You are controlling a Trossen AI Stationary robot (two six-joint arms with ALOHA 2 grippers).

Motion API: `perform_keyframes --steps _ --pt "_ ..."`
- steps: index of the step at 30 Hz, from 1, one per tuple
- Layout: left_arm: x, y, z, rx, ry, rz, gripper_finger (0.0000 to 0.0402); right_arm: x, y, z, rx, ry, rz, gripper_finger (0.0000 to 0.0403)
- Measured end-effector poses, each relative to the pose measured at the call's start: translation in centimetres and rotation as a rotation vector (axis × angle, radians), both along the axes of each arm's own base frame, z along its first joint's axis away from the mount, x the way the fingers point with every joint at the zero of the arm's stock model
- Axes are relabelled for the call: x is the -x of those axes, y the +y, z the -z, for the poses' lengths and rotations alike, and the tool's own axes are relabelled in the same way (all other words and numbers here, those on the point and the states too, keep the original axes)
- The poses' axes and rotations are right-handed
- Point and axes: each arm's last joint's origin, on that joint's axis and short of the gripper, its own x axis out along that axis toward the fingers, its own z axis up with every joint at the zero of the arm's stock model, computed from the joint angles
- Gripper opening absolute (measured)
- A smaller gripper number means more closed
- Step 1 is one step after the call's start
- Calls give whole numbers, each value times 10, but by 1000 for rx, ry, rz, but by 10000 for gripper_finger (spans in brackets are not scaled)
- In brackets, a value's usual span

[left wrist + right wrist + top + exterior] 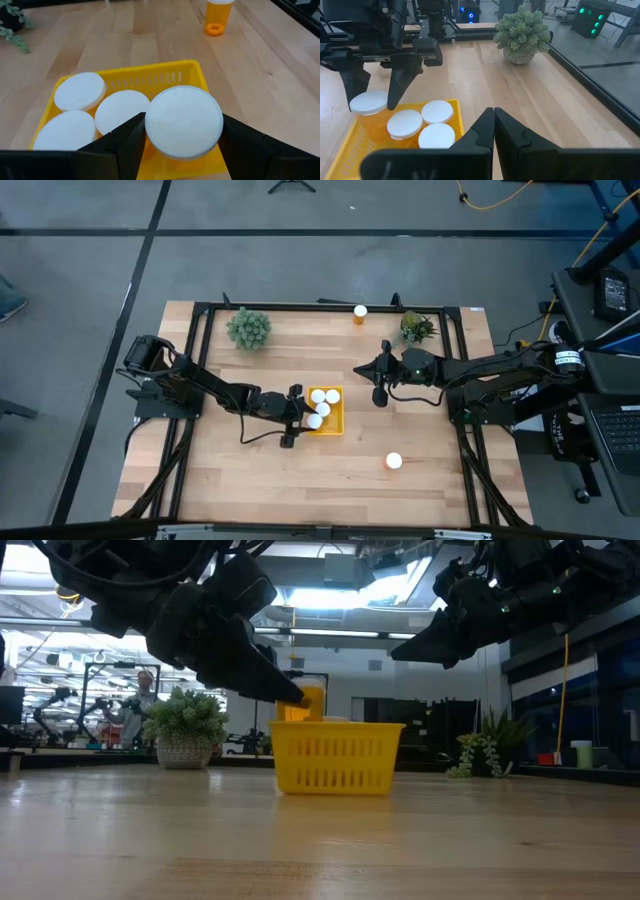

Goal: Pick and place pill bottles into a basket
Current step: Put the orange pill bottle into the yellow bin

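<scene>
L gripper [303, 418] is clamped on a pill bottle [183, 121], one dark finger [127, 142] each side of its white cap. Bottle is upright, long axis vertical, cap up, held over the near left corner of the yellow basket [337, 420]; in the low view its orange body shows above the basket rim. Can't tell if it touches the basket floor.

3 more bottles stand inside the basket [165, 75], caps up, packed close: two side by side, one in front. Basket's long axis runs front-to-back on the table, roughly mid-table.

R gripper [380, 394] hangs just right of the basket, above the wood, fingers pressed together, holding nothing.

2 bottles still outside: one upright on the front right part of the table [394, 461], one upright at the back edge [360, 312], both well apart from the basket.

Surface: light wood plank tabletop [250, 480] in a black frame. 2 small green plants at the back, left plant [248, 329] in a pale pot, right plant [416, 327] near the back bottle.

Room beyond: grey floor w/ dark lines, yellow cable, lab benches, ceiling lights; a person far off behind the left plant in the low view.
</scene>
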Motion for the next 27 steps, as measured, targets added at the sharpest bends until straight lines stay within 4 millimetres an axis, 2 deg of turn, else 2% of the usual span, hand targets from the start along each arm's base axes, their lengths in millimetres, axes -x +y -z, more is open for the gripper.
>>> perform_keyframes --steps 18,27 --pt "0 0 0 -23 2 16 224 0 0 0 3 0 -1 16" --pt "0 0 0 -22 2 19 245 0 0 0 3 0 0 16"
